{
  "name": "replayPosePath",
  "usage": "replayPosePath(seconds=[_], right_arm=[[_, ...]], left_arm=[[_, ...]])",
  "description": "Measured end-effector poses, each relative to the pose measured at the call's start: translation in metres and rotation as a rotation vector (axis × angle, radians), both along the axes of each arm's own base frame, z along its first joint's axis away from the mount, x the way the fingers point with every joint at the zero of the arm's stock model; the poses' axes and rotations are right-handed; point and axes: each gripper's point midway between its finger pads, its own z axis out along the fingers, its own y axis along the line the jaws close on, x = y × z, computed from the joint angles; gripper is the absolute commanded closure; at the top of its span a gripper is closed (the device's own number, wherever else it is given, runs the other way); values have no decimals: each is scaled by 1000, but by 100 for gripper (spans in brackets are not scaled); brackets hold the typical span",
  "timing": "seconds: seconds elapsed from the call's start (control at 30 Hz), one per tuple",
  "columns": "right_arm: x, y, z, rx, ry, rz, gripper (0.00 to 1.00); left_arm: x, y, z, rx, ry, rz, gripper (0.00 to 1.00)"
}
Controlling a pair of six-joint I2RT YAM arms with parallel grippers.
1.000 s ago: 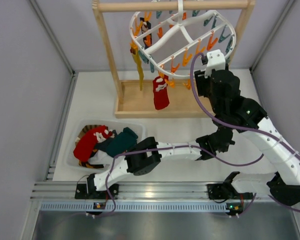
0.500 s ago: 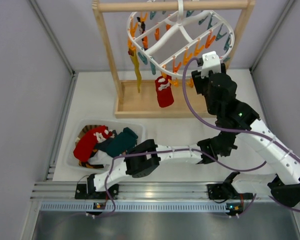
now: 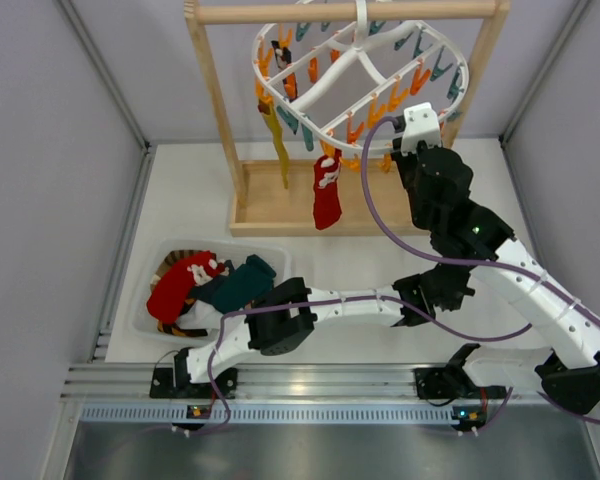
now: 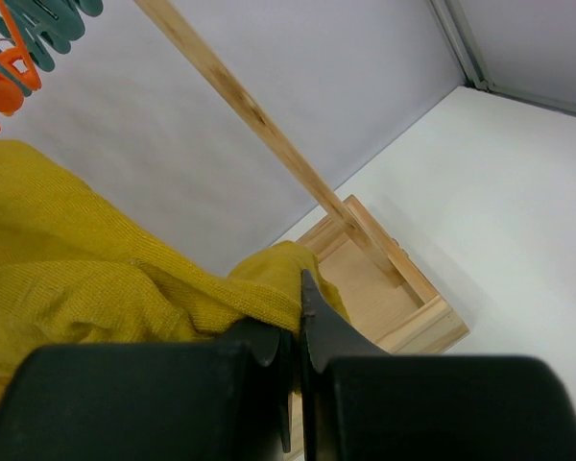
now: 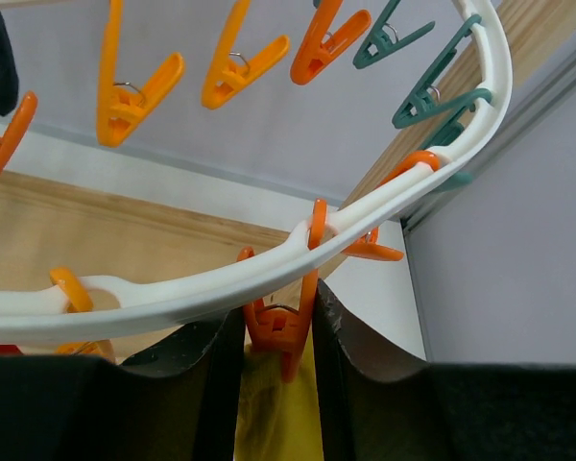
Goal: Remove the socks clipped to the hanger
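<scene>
Since a second ago the right pincer (image 5: 276, 336) has narrowed and the red sock (image 3: 326, 195) has swung edge-on. The right pincer now squeezes an orange clip (image 5: 280, 331) on the hanger (image 5: 173, 288). The mustard sock (image 4: 96, 279) hangs just below, pinched in the pressed-together left pincer (image 4: 296, 336). Step: unclipping. Next, probably: squeeze the clip open, left pulls down.

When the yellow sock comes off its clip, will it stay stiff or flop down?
Probably flop: the yellow sock bunches and folds where the left gripper pinches it. It looks light too, since one small orange clip seems to hold it up.
</scene>
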Motion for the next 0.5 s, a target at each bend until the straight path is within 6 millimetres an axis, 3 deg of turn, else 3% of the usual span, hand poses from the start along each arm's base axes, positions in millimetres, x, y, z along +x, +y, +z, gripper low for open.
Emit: replayPosePath(seconds=[0.17, 0.27, 0.5], right_arm=[[-2, -1, 3, 14, -8, 5, 87], [-4, -1, 7, 37, -17, 12, 98], [-11, 2, 16, 103, -37, 65, 100]], left_arm=[[0, 0, -1, -3, 3, -1, 100], [0, 0, -7, 0, 10, -2, 100], [-1, 5, -32, 35, 40, -5, 100]])
